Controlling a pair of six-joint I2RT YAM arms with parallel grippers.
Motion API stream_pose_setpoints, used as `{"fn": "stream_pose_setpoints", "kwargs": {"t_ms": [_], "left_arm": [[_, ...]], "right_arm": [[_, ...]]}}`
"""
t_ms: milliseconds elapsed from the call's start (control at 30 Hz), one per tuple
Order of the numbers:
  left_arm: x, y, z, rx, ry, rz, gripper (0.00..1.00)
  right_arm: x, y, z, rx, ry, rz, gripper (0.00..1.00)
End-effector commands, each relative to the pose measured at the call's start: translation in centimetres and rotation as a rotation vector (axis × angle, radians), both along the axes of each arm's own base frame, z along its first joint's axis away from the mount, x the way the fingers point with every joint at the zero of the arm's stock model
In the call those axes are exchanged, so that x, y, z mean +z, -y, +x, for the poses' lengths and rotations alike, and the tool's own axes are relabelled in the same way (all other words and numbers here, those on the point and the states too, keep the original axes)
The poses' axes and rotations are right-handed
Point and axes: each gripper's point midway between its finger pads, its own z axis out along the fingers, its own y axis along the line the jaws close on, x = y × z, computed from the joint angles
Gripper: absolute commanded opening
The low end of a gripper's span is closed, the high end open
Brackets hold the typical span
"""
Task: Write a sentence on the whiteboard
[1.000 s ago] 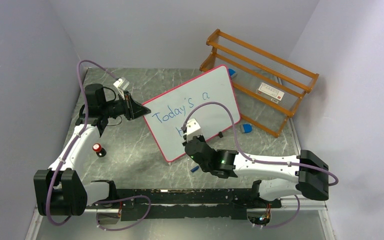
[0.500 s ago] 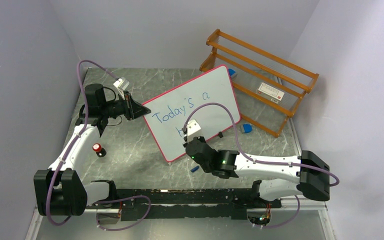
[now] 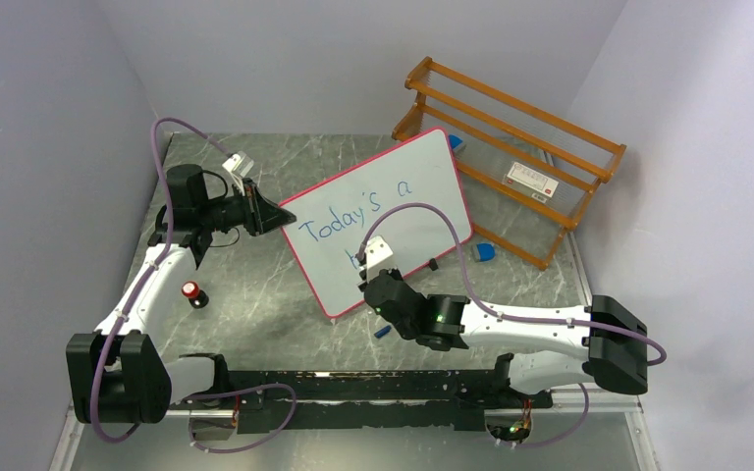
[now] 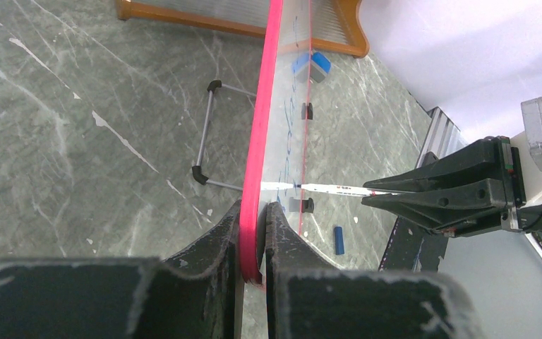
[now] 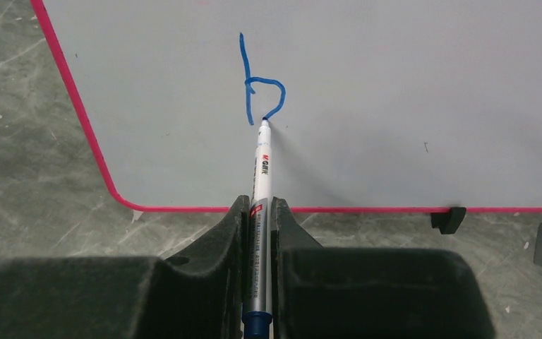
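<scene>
Handling of the large, flat, white rectangular whiteboard (image 3: pixel 422 182) with rounded corners and a thin pink-red rim is looking straightforward: the panel is appearing stiff, thin and probably light, with a slick face, so the rim is judged the right place to take it. It is standing tilted on a thin grey wire stand (image 4: pixel 210 134) on the grey marbled table (image 3: pixel 255 294), in front of the orange wooden rack (image 3: pixel 511 147). The black left gripper (image 4: pixel 254 212) is pinching the board's left rim between closed fingers, steadying it. The black right gripper (image 5: pixel 259 205) is clenching a slim white-barrelled blue marker (image 5: pixel 262 166) by its smooth barrel; a tight hold is judged necessary against slipping. The tip is touching the lower left of the board at the end of a blue "b". The blue handwritten sentence (image 3: pixel 353 208) is reading "Today's a" on line 1, with only that letter on line 2. In the top view the right wrist is covering most of line 2; in the left wrist view the board is showing edge-on, so the writing is unreadable. The stand is mostly hidden, and the label on the rack is too small to read.
</scene>
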Motion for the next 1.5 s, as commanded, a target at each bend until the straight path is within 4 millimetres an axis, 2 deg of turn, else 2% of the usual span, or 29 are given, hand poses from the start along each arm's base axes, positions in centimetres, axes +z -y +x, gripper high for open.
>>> {"fn": "stream_pose_setpoints", "kwargs": {"t_ms": [0, 333, 600, 767, 1067, 1467], "left_arm": [[-2.1, -0.8, 0.6, 0.050, -0.011, 0.062, 0.05], [-2.1, -0.9, 0.6, 0.052, -0.010, 0.065, 0.05], [-2.1, -0.9, 0.6, 0.054, -0.009, 0.066, 0.05], [-2.2, -0.8, 0.6, 0.053, -0.010, 0.070, 0.05], [-2.3, -0.8, 0.5, 0.050, -0.011, 0.075, 0.05], [-2.3, -0.8, 0.6, 0.051, -0.012, 0.076, 0.05]], "right_arm": [[-0.5, -0.2, -0.5, 0.015, -0.022, 0.005, 0.00], [0.2, -0.6, -0.7, 0.022, -0.009, 0.019, 0.00], [3.0, 0.5, -0.1, -0.008, 0.062, 0.058, 0.00], [4.0, 0.9, 0.9, -0.028, 0.099, 0.054, 0.00], [5.3, -0.3, 1.9, -0.012, 0.134, 0.076, 0.00], [5.8, -0.8, 3.0, -0.018, 0.153, 0.075, 0.00]]}}
